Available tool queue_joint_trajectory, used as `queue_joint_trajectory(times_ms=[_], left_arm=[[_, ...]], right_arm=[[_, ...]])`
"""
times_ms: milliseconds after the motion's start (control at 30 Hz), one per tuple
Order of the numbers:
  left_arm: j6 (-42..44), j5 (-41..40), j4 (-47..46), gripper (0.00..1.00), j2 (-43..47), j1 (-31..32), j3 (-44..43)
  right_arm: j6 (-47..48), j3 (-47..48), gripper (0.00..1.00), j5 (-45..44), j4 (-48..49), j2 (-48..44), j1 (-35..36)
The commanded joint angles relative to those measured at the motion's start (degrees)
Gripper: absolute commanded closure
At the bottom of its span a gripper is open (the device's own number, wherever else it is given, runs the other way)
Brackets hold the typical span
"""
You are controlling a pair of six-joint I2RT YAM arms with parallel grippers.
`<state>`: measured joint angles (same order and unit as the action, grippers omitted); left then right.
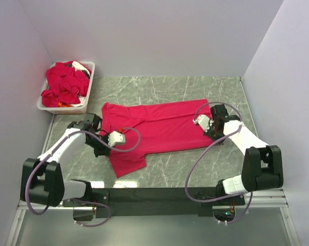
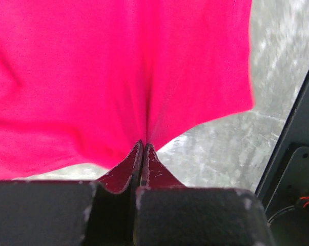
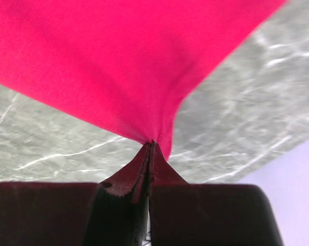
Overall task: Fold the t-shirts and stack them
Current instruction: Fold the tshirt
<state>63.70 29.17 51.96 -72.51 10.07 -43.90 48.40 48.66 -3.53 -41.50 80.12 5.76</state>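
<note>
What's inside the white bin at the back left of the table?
The white bin holds a heap of crumpled red t-shirts, piled up to about its rim. How many there are, and anything beneath the heap, cannot be seen because the top layers cover it.

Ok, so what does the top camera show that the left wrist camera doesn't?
Only the top view: the white bin of crumpled red t-shirts, and the right gripper pinching the right end of the spread t-shirt. Only the left wrist view: the fabric puckering right where the left gripper clamps its edge. Both: that t-shirt, the left gripper, the green marbled table.
</note>
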Motion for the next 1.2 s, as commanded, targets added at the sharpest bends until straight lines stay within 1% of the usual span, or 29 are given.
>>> queue_joint_trajectory(times_ms=[0, 133, 233, 433, 567, 767, 933, 1167], left_arm=[[-2.2, 3.7, 3.3, 0.99, -3.0, -2.5, -7.4], [-2.4, 5.5, 5.0, 0.99, -6.5, -3.7, -13.3], [-4.1, 5.3, 3.5, 0.99, -8.5, -3.8, -16.1], [-8.1, 4.4, -0.1, 0.99, -15.2, -4.9, -23.6], [-10.3, 3.9, -1.8, 0.99, -20.5, -5.1, -28.4], [-11.8, 2.8, -4.3, 0.99, -27.5, -5.4, -32.7], [-13.3, 2.2, -6.5, 0.99, -32.2, -6.4, -34.5], [-13.3, 4.0, -4.2, 0.99, -34.4, -7.8, -38.4]], right_arm=[[1.4, 6.5, 1.0, -0.2, -1.4, 2.1, -1.7], [2.0, 11.8, 1.0, 0.1, -1.9, 5.7, -2.0], [2.2, 17.6, 1.0, 0.5, -3.1, 9.2, -2.1], [3.4, 24.5, 1.0, -0.2, -3.0, 16.8, -2.2], [3.6, 31.0, 1.0, -0.6, -3.3, 23.6, -2.3], [4.2, 37.5, 1.0, -1.7, -3.0, 30.9, -2.5], [3.5, 42.6, 1.0, -1.7, -3.1, 35.0, -2.5], [3.5, 46.0, 1.0, -1.7, -3.1, 37.7, -2.4]])
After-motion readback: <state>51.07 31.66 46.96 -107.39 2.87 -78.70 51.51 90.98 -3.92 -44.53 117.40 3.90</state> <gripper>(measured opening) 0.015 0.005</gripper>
